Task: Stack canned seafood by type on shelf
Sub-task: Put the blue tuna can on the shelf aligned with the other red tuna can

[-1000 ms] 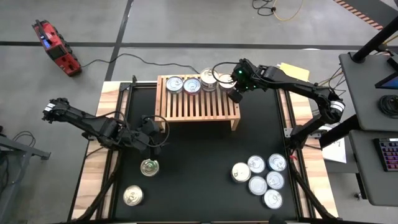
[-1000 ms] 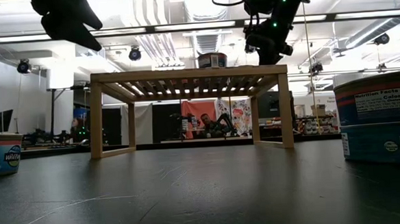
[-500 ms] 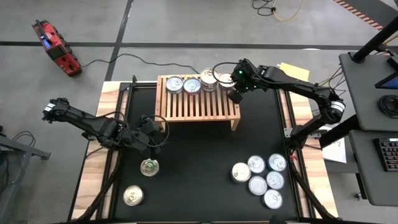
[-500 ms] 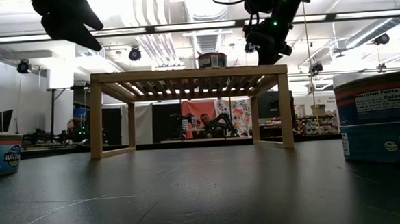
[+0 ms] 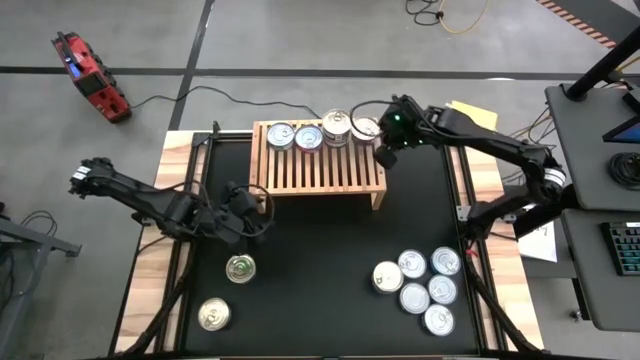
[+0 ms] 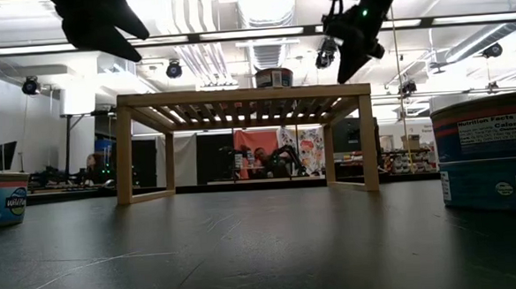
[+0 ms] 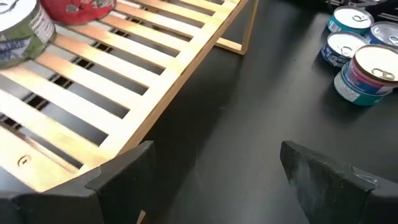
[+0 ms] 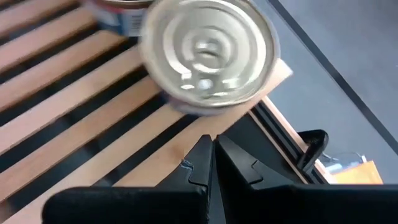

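The light-wood shelf (image 5: 320, 165) stands at the table's far side with several tins in a row along its far edge: two flat silver ones (image 5: 295, 136), a taller tin (image 5: 337, 124) and a silver-lidded tin (image 5: 366, 128) at its right end. My right gripper (image 5: 385, 152) hovers shut just near of that last tin (image 8: 208, 56), over the shelf's right end. My left gripper (image 5: 245, 218) is open above the table by the shelf's near-left leg, with the shelf (image 7: 124, 81) ahead of it. Two tins (image 5: 240, 268) (image 5: 213, 314) stand on the table near left.
A cluster of several silver-lidded tins (image 5: 418, 282) stands at the table's near right, also seen as tins (image 7: 360, 62) in the left wrist view. In the low view two stacked tins stand at the right and another (image 6: 0, 200) at the left. Bare black mat lies between them.
My right gripper has drawn a little toward the table's right edge and risen, uncovering more of the rightmost tin on the shelf. My left gripper has shifted slightly toward the far edge, away from the tin on the mat. No tin has visibly moved.
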Available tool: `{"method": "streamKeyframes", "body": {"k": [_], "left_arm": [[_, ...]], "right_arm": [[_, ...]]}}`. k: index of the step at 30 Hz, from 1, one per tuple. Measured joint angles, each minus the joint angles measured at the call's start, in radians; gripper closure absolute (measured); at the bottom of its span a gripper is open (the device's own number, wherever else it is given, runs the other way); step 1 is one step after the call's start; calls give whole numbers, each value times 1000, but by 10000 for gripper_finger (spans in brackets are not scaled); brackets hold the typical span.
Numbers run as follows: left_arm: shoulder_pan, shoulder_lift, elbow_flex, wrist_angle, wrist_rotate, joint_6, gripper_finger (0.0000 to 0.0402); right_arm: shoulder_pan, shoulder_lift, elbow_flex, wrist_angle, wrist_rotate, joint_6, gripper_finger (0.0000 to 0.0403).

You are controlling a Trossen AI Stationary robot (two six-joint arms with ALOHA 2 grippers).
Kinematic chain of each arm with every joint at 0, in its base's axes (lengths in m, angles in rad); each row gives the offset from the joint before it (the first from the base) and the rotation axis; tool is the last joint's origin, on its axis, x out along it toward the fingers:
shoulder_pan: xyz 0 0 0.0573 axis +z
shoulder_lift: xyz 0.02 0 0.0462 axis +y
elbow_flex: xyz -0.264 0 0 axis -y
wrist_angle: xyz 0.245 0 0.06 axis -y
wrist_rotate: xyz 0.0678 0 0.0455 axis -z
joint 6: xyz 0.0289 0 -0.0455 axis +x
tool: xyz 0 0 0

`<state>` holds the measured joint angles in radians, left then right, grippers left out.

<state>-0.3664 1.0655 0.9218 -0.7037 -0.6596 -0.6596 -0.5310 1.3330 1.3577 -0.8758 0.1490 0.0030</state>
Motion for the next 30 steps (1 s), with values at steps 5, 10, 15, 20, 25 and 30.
{"method": "streamKeyframes", "body": {"k": [5, 10, 15, 20, 25, 30], "left_arm": [[1, 39, 0, 32, -13, 28, 70], [2, 58, 0, 73, -24, 68, 70], [2, 58, 0, 82, -75, 113, 70], [5, 53, 0, 86, -136, 162, 70], [6, 56, 0, 97, -136, 176, 70], [6, 81, 0, 100, -123, 176, 70]], "right_arm": [[103, -54, -22, -6, 0, 5, 390], [226, -114, -68, 4, 1, 39, 390], [349, -172, -158, 103, 8, 74, 390], [457, -224, -262, 210, 8, 115, 390], [546, -260, -373, 350, 8, 131, 390], [611, -258, -437, 400, 8, 150, 390]]}}
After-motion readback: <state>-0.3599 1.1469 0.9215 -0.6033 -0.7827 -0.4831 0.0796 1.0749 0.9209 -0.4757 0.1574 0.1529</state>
